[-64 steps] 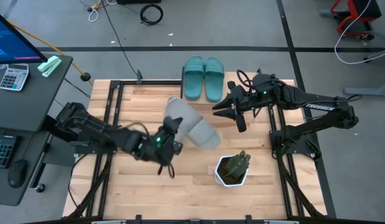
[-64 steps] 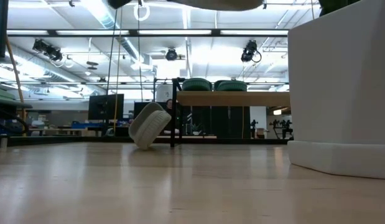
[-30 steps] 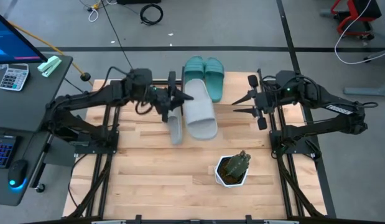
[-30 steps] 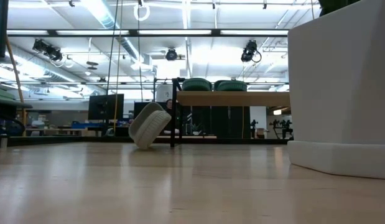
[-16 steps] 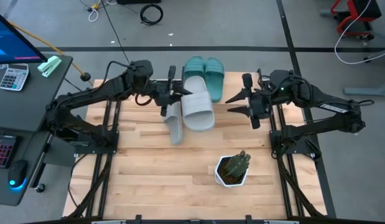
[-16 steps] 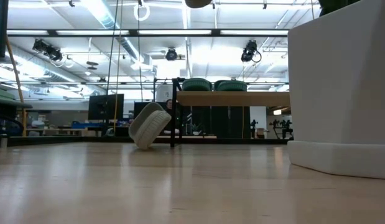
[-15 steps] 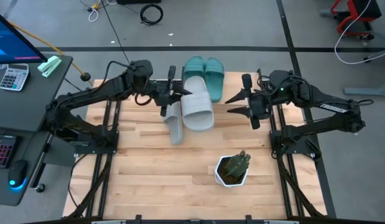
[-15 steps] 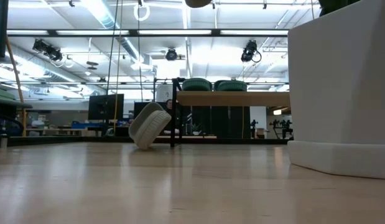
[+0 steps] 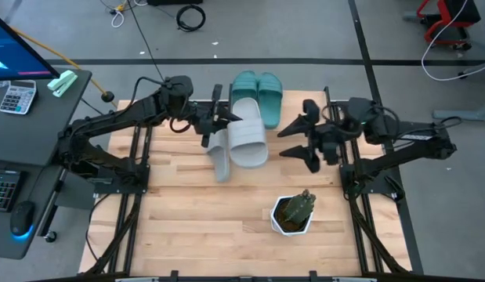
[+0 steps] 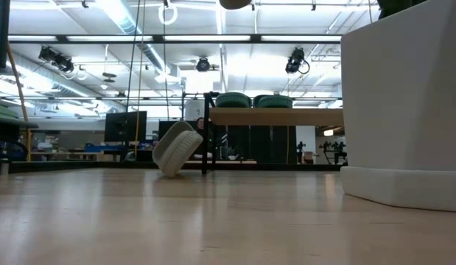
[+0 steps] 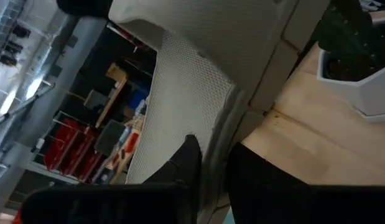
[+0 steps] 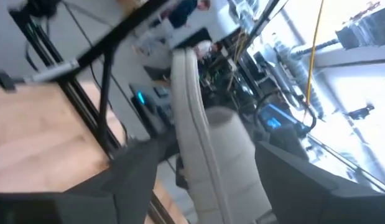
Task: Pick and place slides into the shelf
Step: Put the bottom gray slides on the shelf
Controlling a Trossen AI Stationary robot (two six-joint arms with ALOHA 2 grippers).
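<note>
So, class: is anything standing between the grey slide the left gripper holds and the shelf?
Nothing visible blocks it. The left gripper holds one grey slide right beside the shelf, whose top carries two teal slides. The second grey slide leans by the shelf's leg.

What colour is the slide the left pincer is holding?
Light grey; the held slide in the left pincer shows best in the high view.

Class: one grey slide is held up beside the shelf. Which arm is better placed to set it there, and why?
The left. Its gripper already grips the raised grey slide next to the shelf, where the teal slides sit. The right gripper hangs open and empty beside the slide.
</note>
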